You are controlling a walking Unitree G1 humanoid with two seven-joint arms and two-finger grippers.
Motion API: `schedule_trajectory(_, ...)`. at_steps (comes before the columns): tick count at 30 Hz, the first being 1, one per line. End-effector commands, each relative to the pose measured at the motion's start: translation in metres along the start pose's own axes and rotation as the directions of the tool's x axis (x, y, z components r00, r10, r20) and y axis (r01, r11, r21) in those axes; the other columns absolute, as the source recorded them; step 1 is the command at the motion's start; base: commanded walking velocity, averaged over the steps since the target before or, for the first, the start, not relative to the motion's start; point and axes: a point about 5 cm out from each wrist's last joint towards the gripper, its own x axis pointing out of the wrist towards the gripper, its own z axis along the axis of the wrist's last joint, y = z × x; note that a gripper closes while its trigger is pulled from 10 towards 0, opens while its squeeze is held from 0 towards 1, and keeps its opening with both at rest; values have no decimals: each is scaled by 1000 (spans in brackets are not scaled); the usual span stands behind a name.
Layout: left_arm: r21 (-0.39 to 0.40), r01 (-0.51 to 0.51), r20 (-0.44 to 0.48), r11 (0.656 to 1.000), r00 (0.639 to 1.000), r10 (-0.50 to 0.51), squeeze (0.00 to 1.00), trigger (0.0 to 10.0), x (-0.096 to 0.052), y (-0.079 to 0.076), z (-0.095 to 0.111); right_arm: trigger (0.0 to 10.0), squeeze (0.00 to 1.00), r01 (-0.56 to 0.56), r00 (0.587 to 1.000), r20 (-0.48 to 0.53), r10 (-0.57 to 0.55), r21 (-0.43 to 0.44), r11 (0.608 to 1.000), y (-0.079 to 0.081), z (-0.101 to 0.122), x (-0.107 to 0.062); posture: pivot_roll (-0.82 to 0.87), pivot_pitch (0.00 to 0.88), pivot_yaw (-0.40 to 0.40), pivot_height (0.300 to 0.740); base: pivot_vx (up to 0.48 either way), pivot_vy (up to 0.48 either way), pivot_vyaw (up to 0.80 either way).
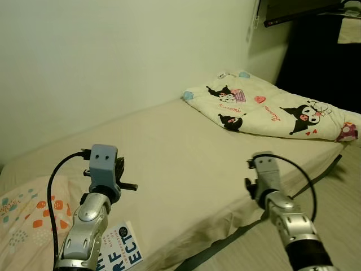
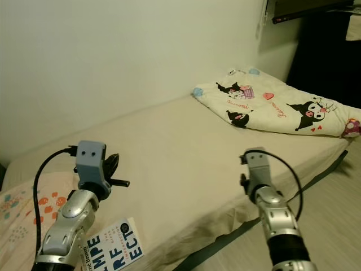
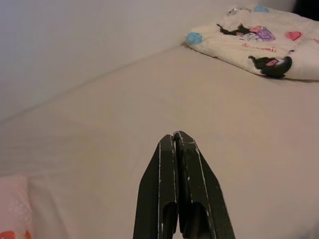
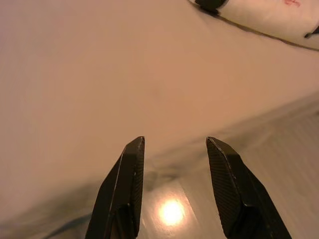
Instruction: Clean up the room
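The bed (image 1: 169, 164) lies mostly bare, but the cartoon blanket (image 1: 271, 110) sits crumpled at its far end and a book (image 2: 115, 248) rests near the pillow (image 1: 28, 217), so tidying looks barely begun. Left claw (image 3: 177, 144) clenched on nothing above the bed, right claw (image 4: 174, 149) released over its edge.

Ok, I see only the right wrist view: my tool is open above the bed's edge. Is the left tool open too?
Observer: No, the left tool is shut and empty, over the bed.
Operator: Is anything to tidy near it?
Observer: Yes, a white and blue book lies on the bed under the left arm.
Operator: What is the white thing at my picture's top?
Observer: A cartoon-print blanket, lying at the bed's far end.
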Motion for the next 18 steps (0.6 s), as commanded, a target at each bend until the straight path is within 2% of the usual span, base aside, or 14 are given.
schedule_trajectory(1,24,-63,-80,998,995,65,0,10000,-3,10,-15,10000,0,-19,998,62,18,28,999,14,7,-3,-81,45,17,732,0,0,0)
schedule_trajectory(2,24,-63,-80,998,995,65,0,10000,-3,10,-15,10000,0,-19,998,62,18,28,999,14,7,-3,-81,45,17,732,0,0,0)
schedule_trajectory(5,44,-100,-113,994,988,105,0,10000,-7,16,-25,10000,0,-39,992,123,31,65,997,33,10,-6,-84,45,40,732,0,0,0)
schedule_trajectory(6,44,-100,-113,994,988,105,0,10000,-7,16,-25,10000,0,-39,992,123,31,65,997,33,10,-6,-84,45,40,732,0,0,0)
schedule_trajectory(9,53,-144,-108,988,983,149,0,10000,-8,24,-27,10000,0,-69,982,178,63,29,997,51,11,-8,-69,43,24,732,0,0,0)
schedule_trajectory(12,50,-158,-106,986,981,162,0,10000,-8,26,-26,10000,0,-78,980,184,74,18,997,54,11,-9,-69,43,24,732,0,0,0)
schedule_trajectory(15,7,-209,-106,978,972,209,0,10000,-10,31,-24,10000,0,-104,971,219,97,22,994,60,19,-9,-70,43,13,732,0,0,0)
schedule_trajectory(18,-55,-212,-126,976,971,204,0,10000,-10,29,-24,10000,0,-127,959,258,117,23,992,63,28,-9,-66,41,16,732,0,0,0)
